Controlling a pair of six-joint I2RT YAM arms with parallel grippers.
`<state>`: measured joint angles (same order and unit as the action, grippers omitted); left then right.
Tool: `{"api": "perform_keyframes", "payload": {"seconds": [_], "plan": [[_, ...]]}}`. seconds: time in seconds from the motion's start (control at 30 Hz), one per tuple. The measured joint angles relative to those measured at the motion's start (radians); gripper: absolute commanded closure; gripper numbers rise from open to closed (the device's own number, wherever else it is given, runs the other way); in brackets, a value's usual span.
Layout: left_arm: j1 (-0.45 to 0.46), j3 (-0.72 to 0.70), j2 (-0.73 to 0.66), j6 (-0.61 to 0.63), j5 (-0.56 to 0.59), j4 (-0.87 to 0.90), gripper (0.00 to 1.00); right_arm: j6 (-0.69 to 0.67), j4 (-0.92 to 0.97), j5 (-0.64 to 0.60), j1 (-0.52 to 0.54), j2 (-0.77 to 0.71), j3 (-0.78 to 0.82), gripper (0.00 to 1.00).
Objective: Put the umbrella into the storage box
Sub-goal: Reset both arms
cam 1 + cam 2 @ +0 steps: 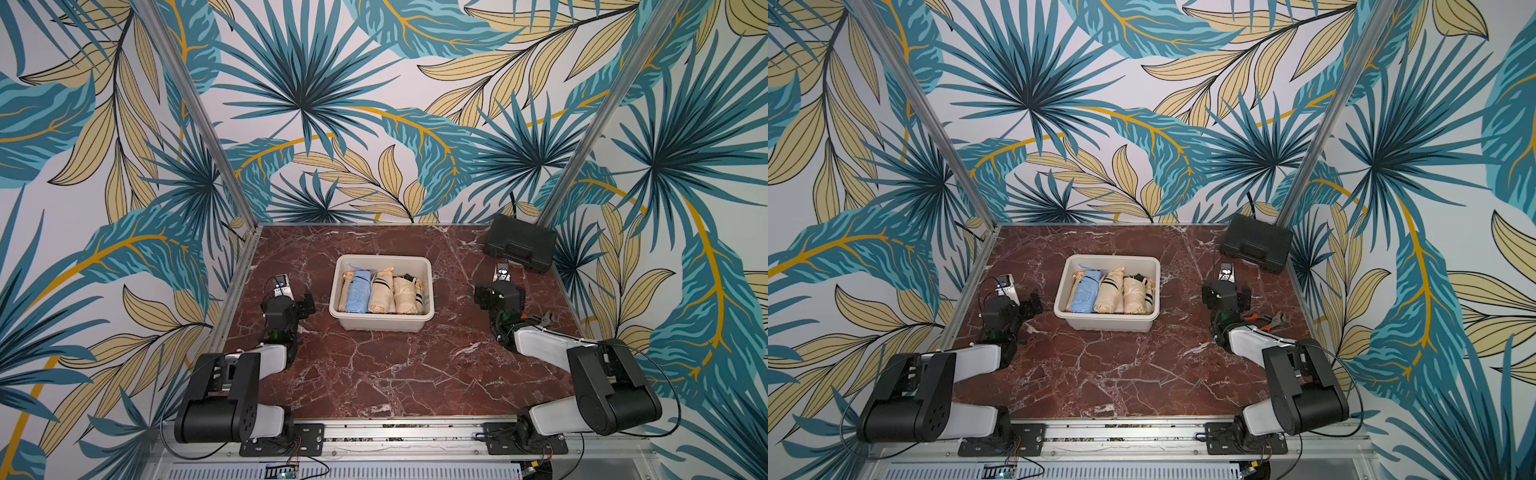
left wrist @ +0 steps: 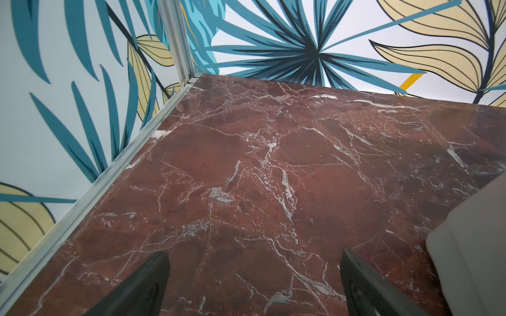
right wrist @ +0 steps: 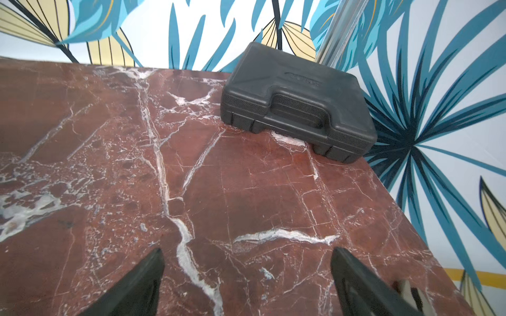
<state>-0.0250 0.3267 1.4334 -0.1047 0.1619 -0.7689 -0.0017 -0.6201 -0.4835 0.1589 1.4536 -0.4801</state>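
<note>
The storage box, an off-white tub, stands mid-table in both top views, and its corner shows in the left wrist view as the storage box. Several folded umbrellas lie side by side in it: a light blue umbrella and beige ones with black stripes. My left gripper is left of the box, low over the marble, open and empty; its fingertips stand wide apart. My right gripper is right of the box, also open and empty, with bare marble between its fingertips.
A flat black hard-shell case lies in the back right corner, just ahead of my right gripper, seen as the case in the right wrist view. Orange-handled pliers lie beside the right arm. Aluminium posts and rails edge the table.
</note>
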Motion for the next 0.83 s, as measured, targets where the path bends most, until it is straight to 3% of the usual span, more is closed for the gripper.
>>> {"api": "perform_keyframes", "payload": {"seconds": [0.13, 0.37, 0.83], "plan": [[-0.002, -0.004, 0.114, 0.029, -0.04, -0.164, 0.0, 0.006, -0.148, 0.093, -0.063, 0.034, 0.075, 0.01], [-0.003, 0.02, 0.125, 0.034, -0.049, -0.182, 0.0, 0.032, -0.217, 0.167, -0.094, 0.058, 0.076, 0.0], [-0.003, 0.02, 0.13, 0.038, -0.05, -0.208, 0.0, 0.035, -0.22, 0.194, -0.094, 0.058, 0.076, 0.01]]}}
